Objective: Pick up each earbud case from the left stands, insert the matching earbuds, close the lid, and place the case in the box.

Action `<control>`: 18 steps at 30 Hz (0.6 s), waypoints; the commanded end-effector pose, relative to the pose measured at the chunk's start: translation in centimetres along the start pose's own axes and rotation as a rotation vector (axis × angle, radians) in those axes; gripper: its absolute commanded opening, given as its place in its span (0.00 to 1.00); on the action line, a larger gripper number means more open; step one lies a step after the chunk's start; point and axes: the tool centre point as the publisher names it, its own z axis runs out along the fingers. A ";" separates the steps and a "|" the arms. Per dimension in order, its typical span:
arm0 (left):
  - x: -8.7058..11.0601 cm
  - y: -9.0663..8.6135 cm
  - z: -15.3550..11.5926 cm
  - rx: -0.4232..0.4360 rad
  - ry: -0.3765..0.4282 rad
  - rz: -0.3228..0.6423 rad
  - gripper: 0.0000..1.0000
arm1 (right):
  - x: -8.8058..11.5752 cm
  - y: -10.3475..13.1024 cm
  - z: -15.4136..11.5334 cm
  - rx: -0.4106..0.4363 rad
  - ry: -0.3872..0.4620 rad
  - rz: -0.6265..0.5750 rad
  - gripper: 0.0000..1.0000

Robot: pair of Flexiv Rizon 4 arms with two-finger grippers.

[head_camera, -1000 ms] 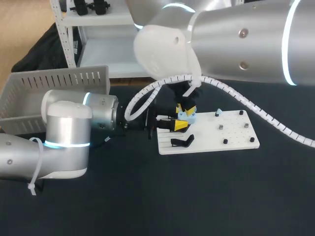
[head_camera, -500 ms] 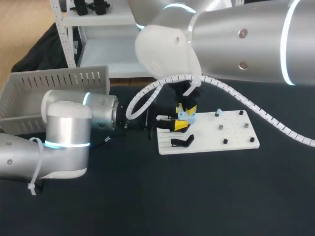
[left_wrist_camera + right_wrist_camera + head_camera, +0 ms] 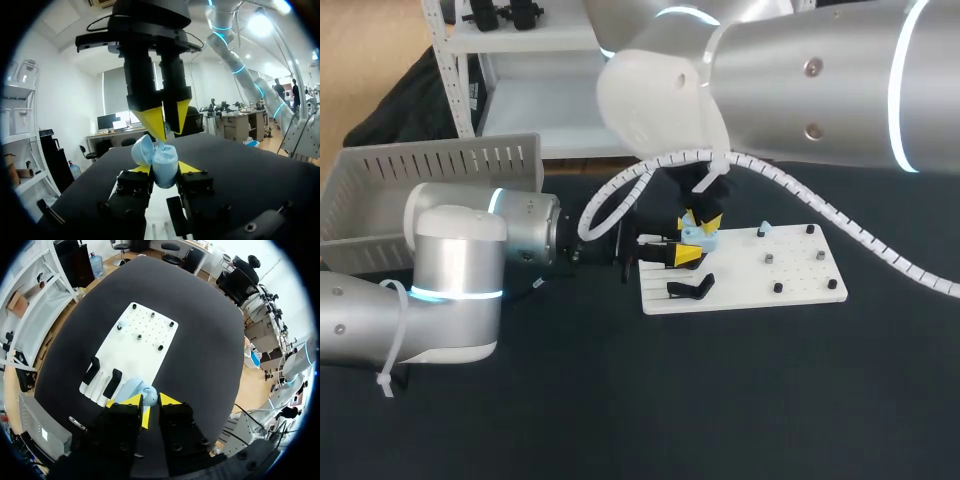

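A light blue earbud case [image 3: 166, 167] with its lid [image 3: 140, 149] swung open sits between the yellow tips of my left gripper [image 3: 165, 170], which is shut on it just over the white board's left end [image 3: 685, 255]. My right gripper [image 3: 164, 131] hangs straight above the case, fingers pointing down. It is shut on a small light blue earbud [image 3: 162, 145] whose lower end reaches the case's opening. In the right wrist view the case [image 3: 129, 389] lies just under the right gripper [image 3: 150, 402]. From the head view the right gripper [image 3: 705, 222] stands over the blue case [image 3: 700, 238].
The white board [image 3: 800, 275] carries several small pegs and a black stand [image 3: 690, 288] at its left end; two black stands [image 3: 113, 382] show in the right wrist view. A grey slatted box [image 3: 430, 185] stands at the table's back left.
The right arm has shifted a touch to the right above the case. The left arm and the case have kept still.
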 end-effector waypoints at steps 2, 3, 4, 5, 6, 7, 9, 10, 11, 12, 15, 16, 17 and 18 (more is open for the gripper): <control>0.0 -0.2 0.1 -0.006 0.000 0.002 0.00 | 0.2 0.2 0.0 0.006 -0.002 -0.001 0.00; 0.0 -0.2 0.1 -0.006 0.000 0.002 0.00 | 0.1 0.2 0.1 0.008 0.000 -0.002 0.00; 0.0 -0.2 0.1 -0.006 0.000 0.002 0.00 | 0.2 0.3 0.1 0.009 0.001 -0.003 0.00; 0.0 -0.2 0.1 -0.006 0.000 0.002 0.00 | 0.2 0.3 0.2 0.010 0.003 -0.003 0.00; 0.0 -0.2 0.1 -0.006 0.000 0.002 0.00 | 0.3 0.3 0.2 0.010 0.004 -0.004 0.00; 0.0 -0.2 0.1 -0.006 0.000 0.002 0.00 | 0.4 0.3 0.1 0.011 0.005 -0.005 0.00; 0.0 -0.2 0.1 -0.006 0.000 0.002 0.00 | 0.4 0.3 0.1 0.013 0.009 -0.007 0.00; 0.0 -0.2 0.1 -0.006 0.000 0.002 0.00 | 0.4 0.4 0.2 0.014 0.010 -0.008 0.00; 0.0 -0.2 0.1 -0.006 0.000 0.002 0.00 | 0.4 0.4 0.2 0.014 0.011 -0.008 0.00; 0.0 -0.2 0.1 -0.006 0.000 0.002 0.00 | 0.5 0.4 0.2 0.015 0.014 -0.009 0.00; 0.0 -0.2 0.1 -0.006 0.000 0.002 0.00 | 0.5 0.4 0.3 0.017 0.018 -0.009 0.18; 0.0 -0.2 0.1 -0.006 0.000 0.002 0.00 | 0.5 0.4 0.2 0.017 0.020 -0.007 0.33; 0.0 -0.2 0.1 -0.006 0.000 0.002 0.00 | 0.4 0.3 0.2 0.015 0.027 -0.001 0.39; 0.0 -0.2 0.1 -0.006 0.000 0.002 0.00 | 0.5 0.2 0.0 0.008 0.042 0.005 0.44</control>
